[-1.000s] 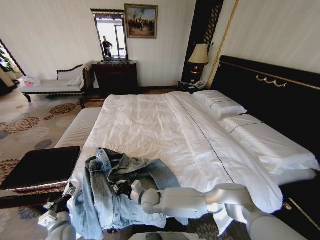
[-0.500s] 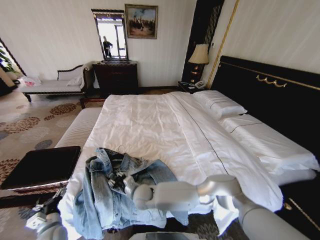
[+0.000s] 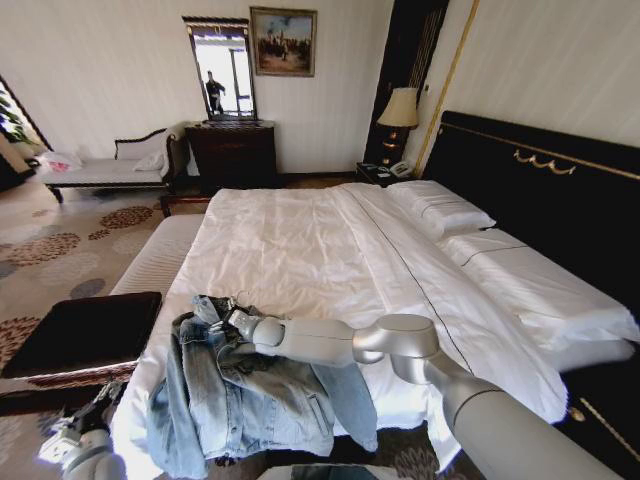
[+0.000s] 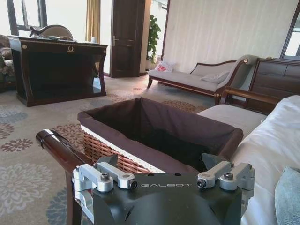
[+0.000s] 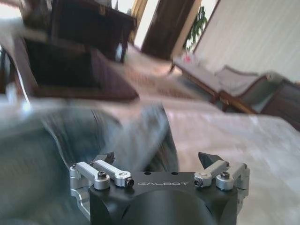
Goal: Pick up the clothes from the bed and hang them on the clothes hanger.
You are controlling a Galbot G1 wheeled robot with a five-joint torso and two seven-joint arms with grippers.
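- Lying crumpled at the foot corner of the bed (image 3: 300,240): denim jacket (image 3: 250,395), light blue, part of it hanging over the mattress edge.
- Right tool (image 3: 235,322): arm reaches across the jacket to its collar end; in the right wrist view the fingers (image 5: 105,158) stand apart with blurred denim (image 5: 70,140) between and ahead of them.
- Left tool (image 3: 75,440): low beside the bed near the floor; in the left wrist view the fingers stand wide apart.
- Basket (image 4: 159,136): wicker, dark cloth lining, on a dark wooden stand just beside the bed; nothing seen inside.
- Pillows (image 3: 440,208): white, two, against the black headboard (image 3: 540,190).
- Lamp (image 3: 398,108): on the nightstand beside the headboard.
- Daybed (image 3: 110,168): white cushion, against the far wall, well apart.
- Dresser (image 3: 232,152): dark wood, mirror (image 3: 222,68) above, painting (image 3: 282,42) beside it.
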